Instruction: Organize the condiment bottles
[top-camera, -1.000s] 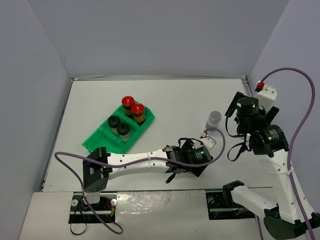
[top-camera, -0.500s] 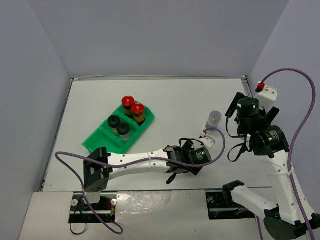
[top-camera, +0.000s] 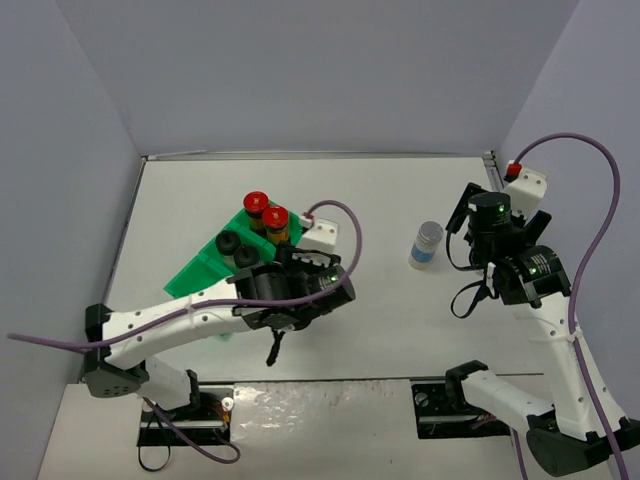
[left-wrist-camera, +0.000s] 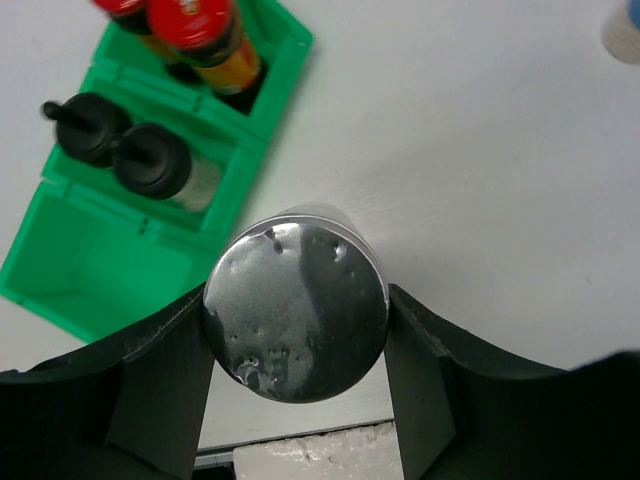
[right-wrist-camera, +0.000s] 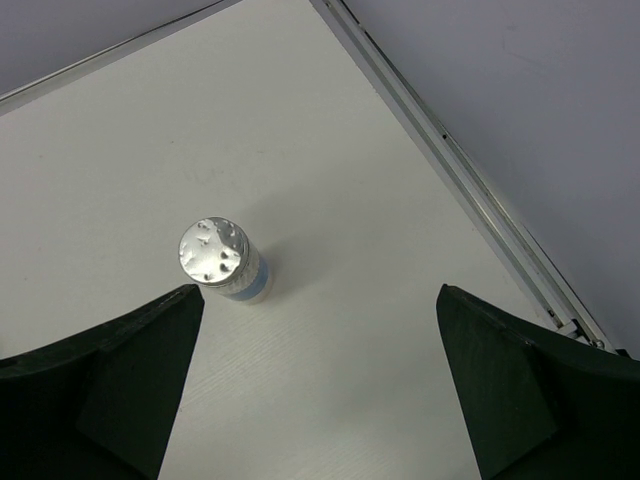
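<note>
Left gripper (left-wrist-camera: 296, 322) clamps 1 silver-capped jar (left-wrist-camera: 296, 300), green tray (left-wrist-camera: 70, 290) at its 10 o'clock; right gripper (right-wrist-camera: 316, 385) hangs wide open above a 2nd silver-capped jar (right-wrist-camera: 222, 258) on the table (right-wrist-camera: 350, 150).

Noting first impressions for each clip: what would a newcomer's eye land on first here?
The silver-capped jar clamped in the left hand fills the left wrist view, held near the green tray, which holds two red-capped jars at its far end and two black-capped jars in the middle. Across the table, a second silver-capped jar stands alone before the open right hand.
</note>
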